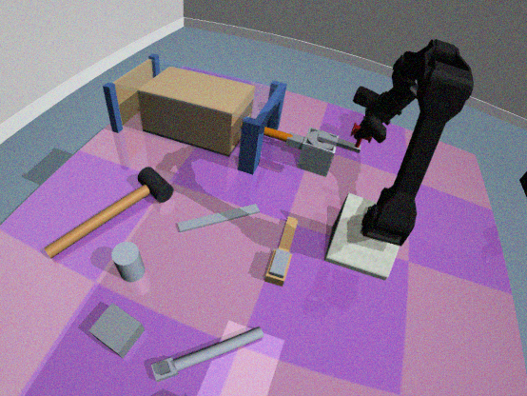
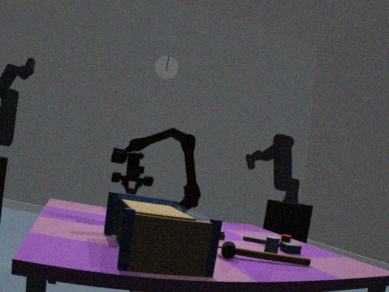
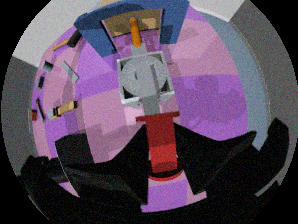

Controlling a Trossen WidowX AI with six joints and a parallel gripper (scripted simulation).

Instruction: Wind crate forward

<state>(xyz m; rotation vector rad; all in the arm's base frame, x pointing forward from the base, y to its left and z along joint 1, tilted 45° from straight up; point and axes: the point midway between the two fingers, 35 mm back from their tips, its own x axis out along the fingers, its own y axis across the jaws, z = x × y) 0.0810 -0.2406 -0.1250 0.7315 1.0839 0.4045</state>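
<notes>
Purple bench: crate [image 1: 195,108] sits in blue-posted cubby [image 1: 251,138]; tool [image 1: 360,135] clenched on winch handle [image 1: 339,142]

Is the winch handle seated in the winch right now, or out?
In: the handle lies across the winch top, its red knob held by the gripper.

workshop | purple-pink chequered bench [image 1: 333,324] | black-headed wooden mallet [image 1: 102,214] | flat grey steel bar [image 1: 218,217] | blue steel frame [image 1: 257,128]
</notes>
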